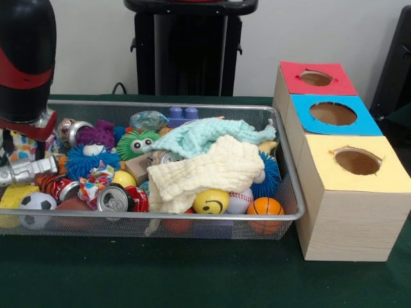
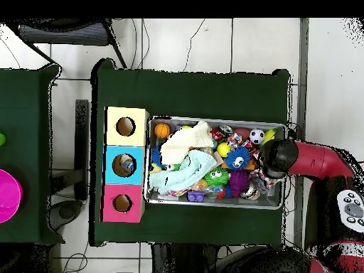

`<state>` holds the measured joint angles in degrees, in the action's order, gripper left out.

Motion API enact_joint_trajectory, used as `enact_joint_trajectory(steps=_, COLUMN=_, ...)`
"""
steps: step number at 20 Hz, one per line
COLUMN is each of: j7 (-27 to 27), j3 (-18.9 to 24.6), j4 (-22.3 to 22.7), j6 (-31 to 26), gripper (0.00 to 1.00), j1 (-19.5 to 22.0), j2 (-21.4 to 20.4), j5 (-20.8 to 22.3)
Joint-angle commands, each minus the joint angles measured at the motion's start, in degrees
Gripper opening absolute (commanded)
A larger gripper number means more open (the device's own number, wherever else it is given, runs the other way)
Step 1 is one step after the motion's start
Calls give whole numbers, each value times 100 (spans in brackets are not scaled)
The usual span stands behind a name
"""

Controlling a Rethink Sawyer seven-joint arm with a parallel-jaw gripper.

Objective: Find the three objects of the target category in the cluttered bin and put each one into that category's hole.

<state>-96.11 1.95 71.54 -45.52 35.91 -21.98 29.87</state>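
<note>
1. Nearest the front camera runs the wire mesh bin [image 1: 192, 217] on the green table [image 1: 192, 282], and against its front wall lie a soccer ball [image 1: 36, 202], an opened drink can [image 1: 113, 197], a yellow smiley ball [image 1: 210, 201], a baseball [image 1: 239, 201] and a small basketball [image 1: 265, 206].
2. Just to the right of the bin stands a row of three wooden boxes, each with a round hole in its top: the yellow-topped box [image 1: 357, 160] is closest, the blue-topped box [image 1: 332, 114] is behind it and the red-topped box [image 1: 316, 78] is farthest.
3. Over the middle of the clutter are draped a cream cloth [image 1: 205, 172] and, behind it, a mint green cloth [image 1: 212, 136]; they cover much of what lies beneath.
4. Left of the cloths sit a blue spiky ball [image 1: 90, 160], a green spiky ball with eyes [image 1: 136, 144] and a purple toy [image 1: 97, 133].
5. At the bin's left end the arm [image 1: 26, 61] comes down over the toys; its gripper [image 2: 269, 168] is buried among them, and the claw is wide apart.
6. From overhead, something small and bluish shows inside the blue-topped box's hole.
</note>
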Motion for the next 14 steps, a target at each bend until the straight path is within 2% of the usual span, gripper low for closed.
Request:
enact_joint_trajectory(steps=1, j7=827, j3=270, j4=-11, j6=-538, gripper=100, j1=-29, j2=611, j5=299)
enact_joint_trajectory(steps=9, j7=831, j3=272, j4=93, j6=-428, gripper=100, j1=-25, j2=579, j5=333)
enact_joint_trajectory(steps=10, j7=838, j3=275, j4=111, j6=-385, gripper=0, j1=-23, j2=565, j5=340)
enact_joint_trajectory(steps=14, j7=774, j3=217, j4=256, j6=-432, gripper=0, j1=-84, j2=375, j5=311)
